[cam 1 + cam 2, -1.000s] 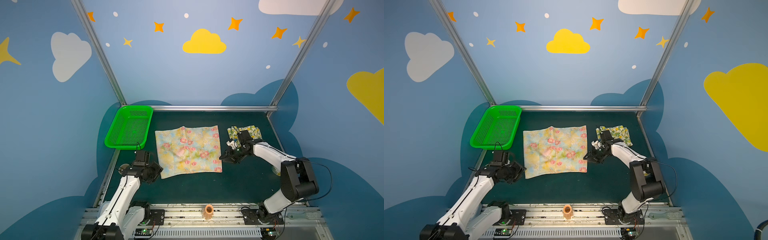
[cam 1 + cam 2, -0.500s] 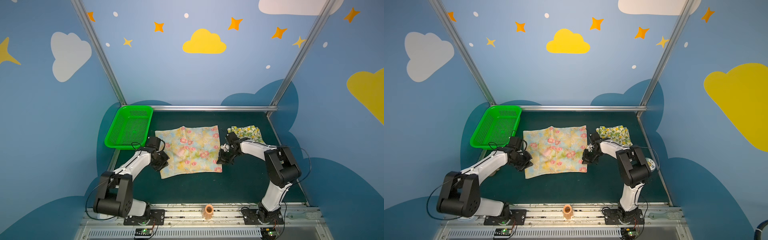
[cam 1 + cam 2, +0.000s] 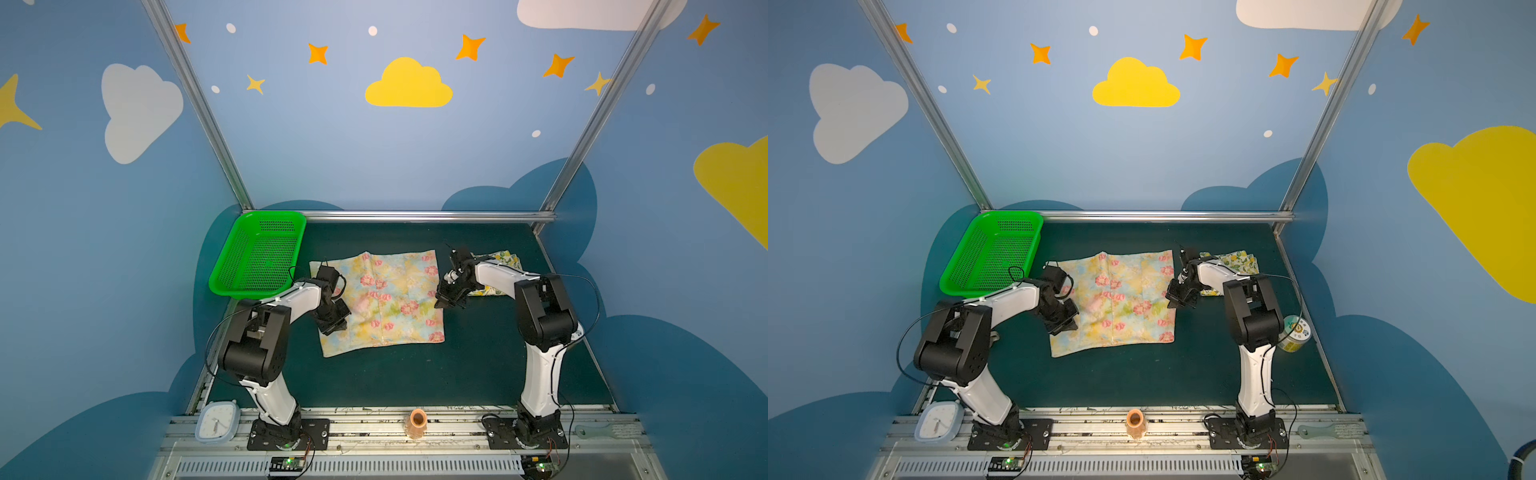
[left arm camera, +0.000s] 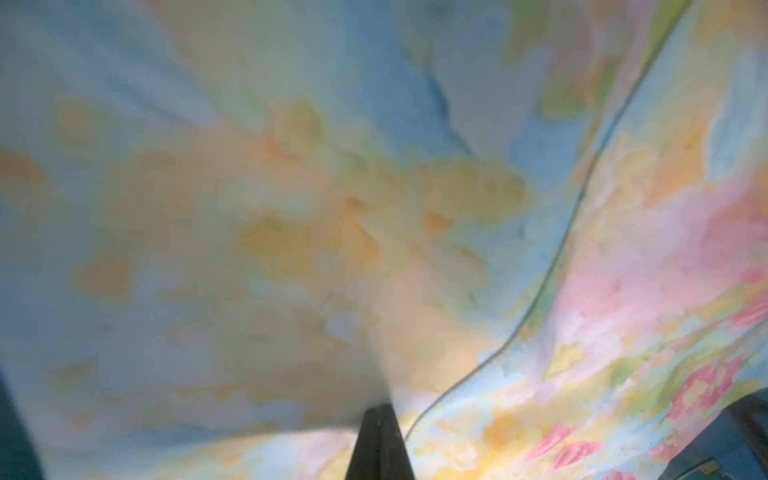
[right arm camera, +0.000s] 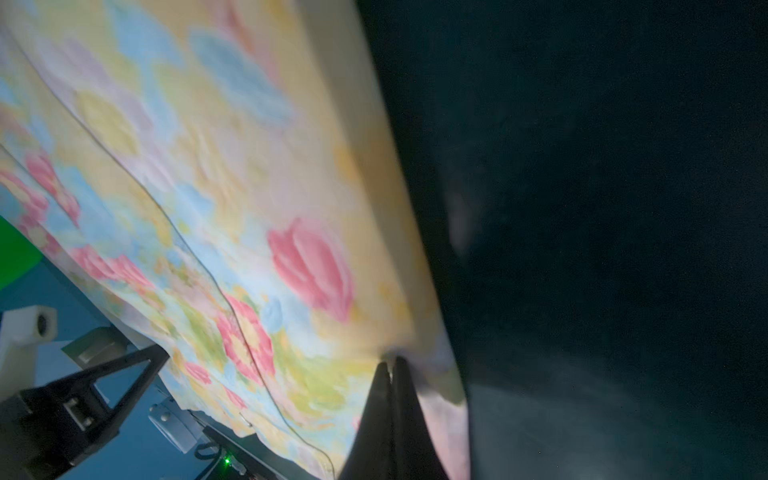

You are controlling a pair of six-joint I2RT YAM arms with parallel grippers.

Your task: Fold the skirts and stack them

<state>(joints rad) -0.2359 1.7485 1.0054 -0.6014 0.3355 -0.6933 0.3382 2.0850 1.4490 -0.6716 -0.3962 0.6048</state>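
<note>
Now we see the flowered skirt (image 3: 386, 301) spread flat in the middle of the dark green counter (image 3: 395, 374), in both top views. Our left hand (image 3: 336, 325) sits at the skirt's left edge and our right hand (image 3: 443, 301) at its right edge. In the wrist views, each hand's jaws are pressed together with a pinch of the flowered cloth caught between them; the left view is blurred. The lemon skirt (image 3: 503, 261) lies in a small bundle at the back right, partly hidden by the right arm. The green basket (image 3: 270, 213) stands at the back left, near the flowered skirt's far corner.
</note>
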